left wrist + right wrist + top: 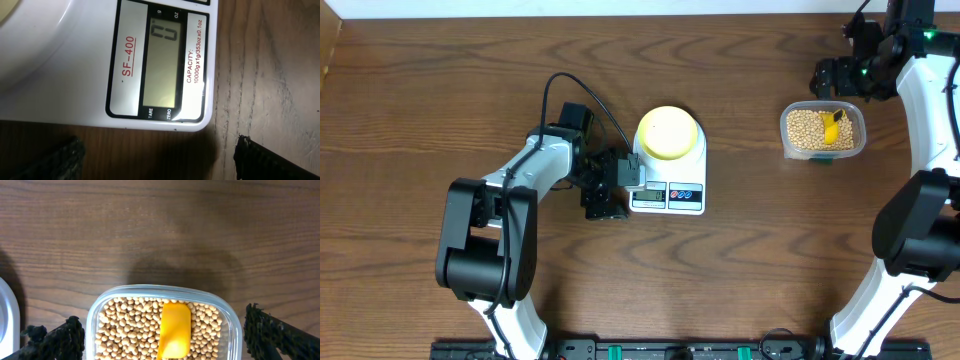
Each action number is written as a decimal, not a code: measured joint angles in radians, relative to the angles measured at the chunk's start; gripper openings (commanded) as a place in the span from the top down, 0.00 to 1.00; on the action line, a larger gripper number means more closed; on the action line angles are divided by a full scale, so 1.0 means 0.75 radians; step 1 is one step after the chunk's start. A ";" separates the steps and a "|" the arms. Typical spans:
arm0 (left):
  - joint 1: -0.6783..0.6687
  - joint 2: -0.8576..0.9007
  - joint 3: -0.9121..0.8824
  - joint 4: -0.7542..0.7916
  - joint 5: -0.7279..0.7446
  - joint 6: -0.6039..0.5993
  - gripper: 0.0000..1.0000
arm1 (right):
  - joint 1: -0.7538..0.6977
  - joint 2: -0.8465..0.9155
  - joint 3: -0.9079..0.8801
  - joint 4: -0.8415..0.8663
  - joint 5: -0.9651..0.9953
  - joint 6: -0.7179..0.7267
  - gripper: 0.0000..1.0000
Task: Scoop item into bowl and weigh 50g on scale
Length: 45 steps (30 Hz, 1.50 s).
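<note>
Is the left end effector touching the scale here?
Apart. In the left wrist view, bare table shows between both fingers and the scale; the open left end effector sits short of its near edge.

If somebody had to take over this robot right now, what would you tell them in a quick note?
Left gripper: open, empty, at the display end of the scale.
Right gripper: open, empty, over the clear tub.
Bowl sits on the scale, with no beans visible in it; the display reads 0.
Soybeans are in the tub, with the yellow scoop lying on them.
Done: bowl placed, scale at zero.
Left: grasp the scoop, then ladle beans into the bowl up to the target weight.
</note>
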 measured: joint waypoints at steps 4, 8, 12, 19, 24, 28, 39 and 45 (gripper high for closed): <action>0.000 0.000 0.000 0.001 0.000 0.000 0.03 | 0.000 0.000 0.000 0.000 0.001 0.000 0.01; 0.000 0.000 0.000 0.000 0.000 0.000 0.02 | 0.000 0.001 0.000 0.000 0.000 0.000 0.01; 0.000 0.000 0.000 0.001 0.000 0.000 0.02 | 0.000 0.000 0.000 0.000 0.001 0.000 0.01; 0.000 0.000 0.000 0.000 0.000 0.000 0.03 | 0.000 0.000 0.000 0.000 0.000 0.000 0.01; 0.000 0.000 0.000 0.000 0.000 0.000 0.02 | 0.000 0.000 0.000 0.000 0.000 0.000 0.01; 0.000 0.000 0.000 0.001 0.000 0.000 0.02 | 0.000 0.000 0.000 0.000 0.000 0.000 0.01; 0.000 0.000 0.000 0.000 -0.001 0.000 0.02 | 0.000 0.000 0.014 -0.188 -0.003 0.025 0.01; 0.000 0.000 0.000 0.001 -0.001 0.000 0.02 | 0.000 -0.021 0.085 -0.379 -0.002 0.047 0.01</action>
